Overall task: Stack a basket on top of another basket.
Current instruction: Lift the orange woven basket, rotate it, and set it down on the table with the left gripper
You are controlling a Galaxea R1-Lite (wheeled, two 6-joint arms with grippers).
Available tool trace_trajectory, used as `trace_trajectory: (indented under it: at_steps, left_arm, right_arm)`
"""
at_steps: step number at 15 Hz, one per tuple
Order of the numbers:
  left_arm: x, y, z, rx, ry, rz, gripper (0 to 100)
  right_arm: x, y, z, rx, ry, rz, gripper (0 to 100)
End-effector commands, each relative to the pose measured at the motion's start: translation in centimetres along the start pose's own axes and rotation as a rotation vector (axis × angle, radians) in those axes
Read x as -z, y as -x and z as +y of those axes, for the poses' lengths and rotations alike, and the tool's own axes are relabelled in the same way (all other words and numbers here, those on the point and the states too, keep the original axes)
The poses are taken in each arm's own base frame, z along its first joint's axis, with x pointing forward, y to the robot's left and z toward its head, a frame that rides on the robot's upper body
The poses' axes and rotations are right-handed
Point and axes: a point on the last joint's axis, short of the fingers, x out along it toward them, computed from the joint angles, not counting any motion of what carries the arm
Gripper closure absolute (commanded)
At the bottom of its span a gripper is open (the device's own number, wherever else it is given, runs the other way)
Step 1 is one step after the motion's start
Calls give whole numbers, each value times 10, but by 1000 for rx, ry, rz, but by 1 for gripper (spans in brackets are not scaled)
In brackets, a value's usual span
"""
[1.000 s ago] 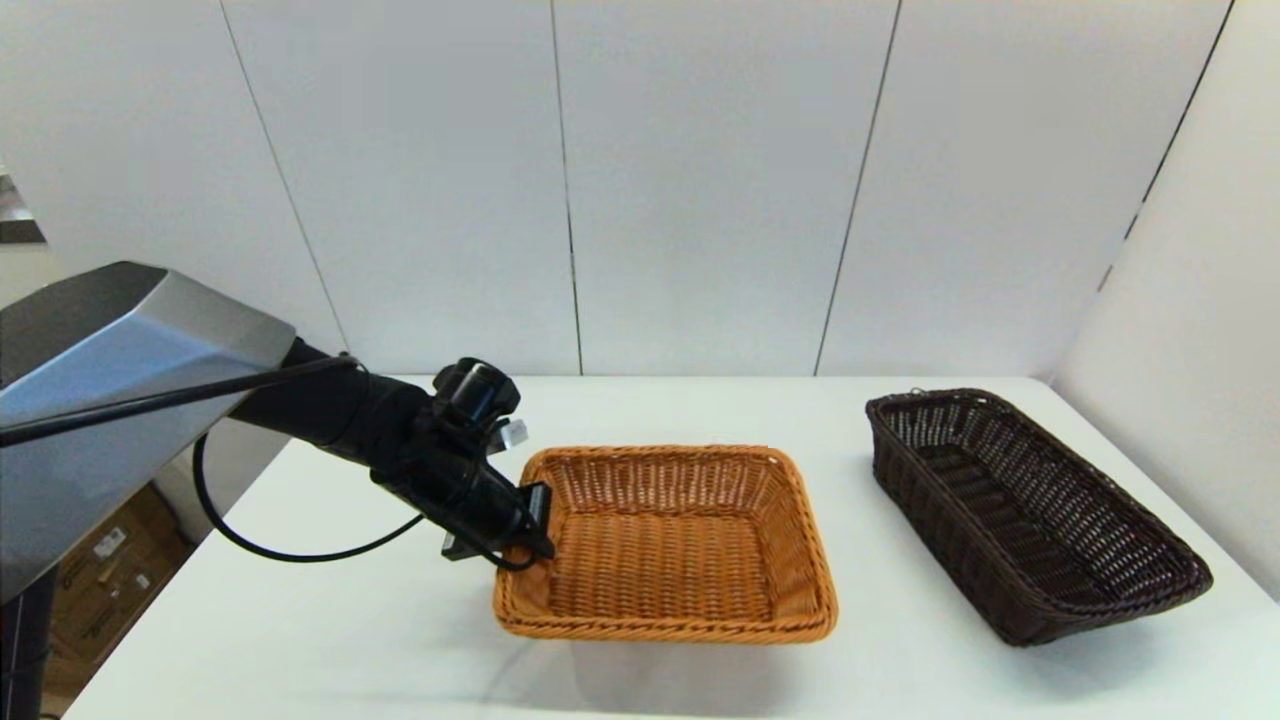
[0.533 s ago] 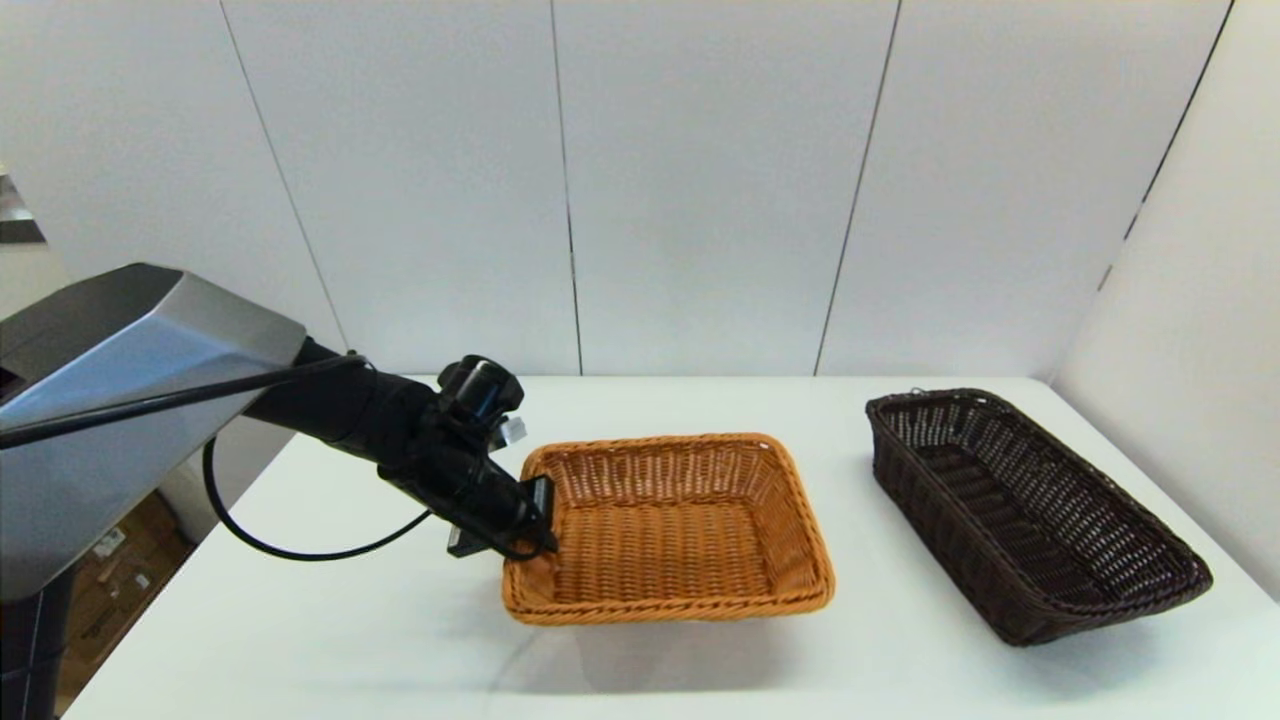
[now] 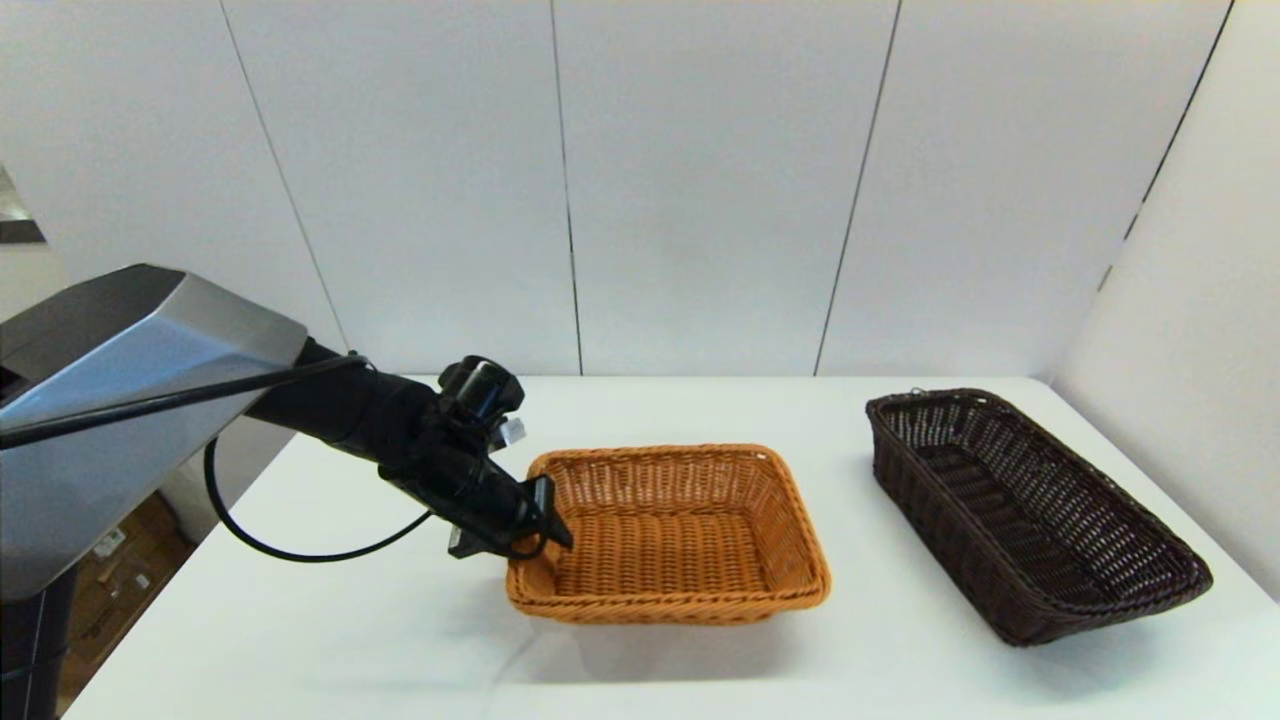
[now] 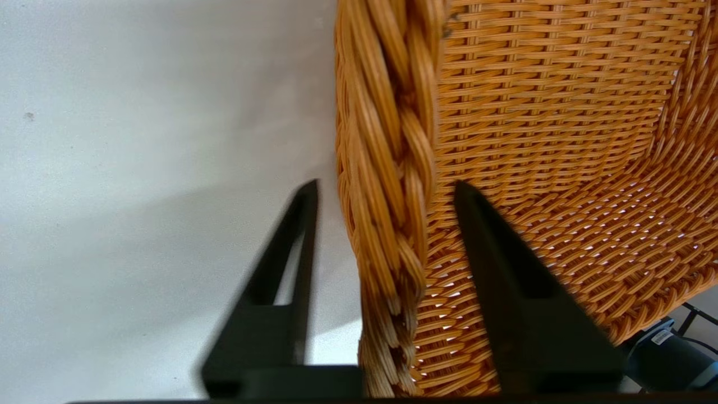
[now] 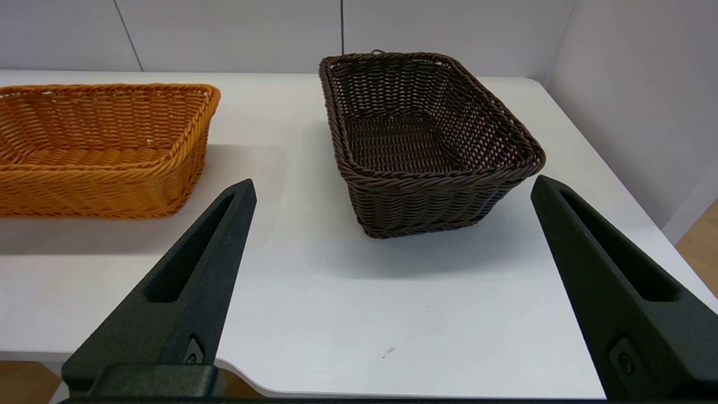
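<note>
Our left gripper (image 3: pixel 545 520) straddles the braided left rim of the orange basket (image 3: pixel 670 535), 1 finger inside, 1 outside, a gap on each side, so not clamped. Over the last second the basket tilted up and has settled lower again; we judge the lift lost. The dark basket (image 3: pixel 1030 510) sits well apart near the table's (image 3: pixel 300 640) right edge, open surface between. Our right gripper (image 5: pixel 387 292) hangs spread wide before the near edge.

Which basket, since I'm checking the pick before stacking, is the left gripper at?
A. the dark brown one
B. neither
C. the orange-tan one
C: the left gripper is at the left rim of the orange-tan basket; the dark brown basket stands apart, untouched, with the open right gripper short of it.
</note>
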Motion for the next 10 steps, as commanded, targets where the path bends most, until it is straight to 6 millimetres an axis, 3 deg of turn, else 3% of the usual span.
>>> trace_trajectory:
  at_steps: [1,6,10]
  left_arm:
    - [1,1,0,1,2,3,0]
    - [2,13,-4,-26,-9,-24,0]
    - [3,35,-13,-2,-29,-70,0]
  right_arm:
    - [0,0,0,-1,1,1,0]
    - [0,0,0,-1,1,1,0]
    - [0,0,0,-1,1,1,0]
